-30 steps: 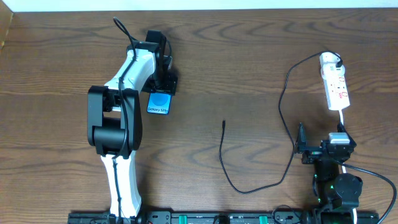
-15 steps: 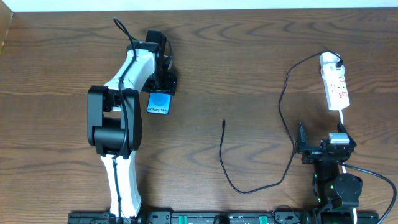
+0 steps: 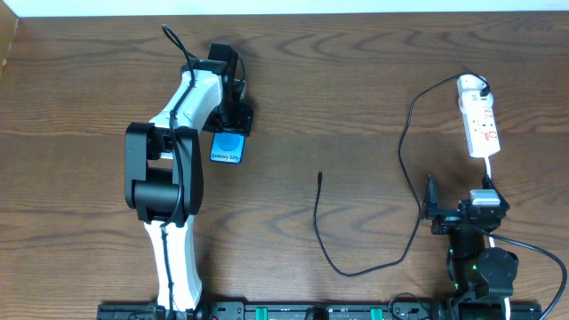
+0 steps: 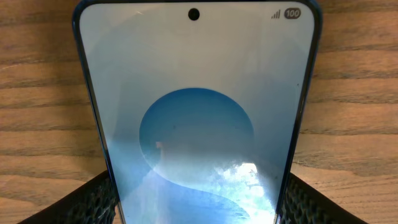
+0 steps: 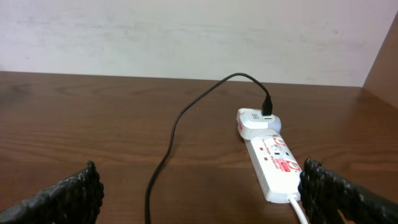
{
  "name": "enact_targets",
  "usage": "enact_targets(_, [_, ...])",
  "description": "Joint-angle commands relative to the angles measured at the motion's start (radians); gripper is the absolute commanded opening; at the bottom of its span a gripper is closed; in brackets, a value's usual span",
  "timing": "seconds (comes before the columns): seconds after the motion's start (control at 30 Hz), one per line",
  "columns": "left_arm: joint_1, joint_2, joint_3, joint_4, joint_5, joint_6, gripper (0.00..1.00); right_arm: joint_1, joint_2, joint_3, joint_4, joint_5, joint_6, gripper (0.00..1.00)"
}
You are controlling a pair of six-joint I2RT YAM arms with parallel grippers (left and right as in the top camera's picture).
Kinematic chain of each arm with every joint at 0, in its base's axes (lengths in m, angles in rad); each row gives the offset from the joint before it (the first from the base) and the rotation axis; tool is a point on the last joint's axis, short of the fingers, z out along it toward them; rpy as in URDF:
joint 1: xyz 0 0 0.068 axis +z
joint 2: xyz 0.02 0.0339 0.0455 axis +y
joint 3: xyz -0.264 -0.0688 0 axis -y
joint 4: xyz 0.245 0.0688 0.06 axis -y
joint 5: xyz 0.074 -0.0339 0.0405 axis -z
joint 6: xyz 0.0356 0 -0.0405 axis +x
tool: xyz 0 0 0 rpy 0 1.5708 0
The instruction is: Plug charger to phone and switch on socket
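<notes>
Left gripper seemingly clasping phone edges, charger loose right of phone, right gripper spread empty, socket farther right

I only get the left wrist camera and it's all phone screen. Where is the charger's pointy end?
Observer: The charger has its tip lying loose on the table, off to the right of the phone, not touching it.
Operator: Is the other arm holding the wire?
Observer: No. The right gripper is open and empty, pointed at the socket.
Operator: Is the wire's other end plugged in?
Observer: Yes, it goes into the white adapter at the socket's far end.
</notes>
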Motion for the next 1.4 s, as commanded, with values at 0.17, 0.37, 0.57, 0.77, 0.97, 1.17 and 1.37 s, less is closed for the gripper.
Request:
enact_targets(0.17, [0.0, 0.054, -0.007, 0.001, -0.01, 0.01, 0.46, -0.006, -0.005, -0.001, -0.005, 0.008, -0.008, 0.99])
enact_targets(0.37, [0.0, 0.054, -0.007, -0.003, -0.01, 0.01, 0.3, -0.006, -0.005, -0.001, -0.005, 0.008, -0.008, 0.99])
enact_targets(0.57, [0.0, 0.054, -0.007, -0.006, -0.01, 0.011, 0.07, -0.006, -0.005, -0.001, -0.005, 0.008, -0.008, 0.99])
enact_targets(0.77, [0.0, 0.053, -0.007, -0.006, -0.01, 0.011, 0.08, -0.006, -0.005, -0.001, -0.005, 0.008, -0.008, 0.99])
enact_targets(0.97, [0.0, 0.053, 0.006, -0.011, -0.01, 0.011, 0.07, -0.006, -0.005, -0.001, -0.005, 0.008, -0.008, 0.99])
enact_targets(1.17, [0.0, 0.032, 0.015, -0.015, -0.026, 0.011, 0.07, -0.006, -0.005, -0.001, -0.005, 0.008, -0.008, 0.99])
enact_targets(1.37, [0.0, 0.022, 0.016, -0.018, -0.025, 0.011, 0.07, -0.006, -0.005, -0.001, -0.005, 0.008, -0.008, 0.99])
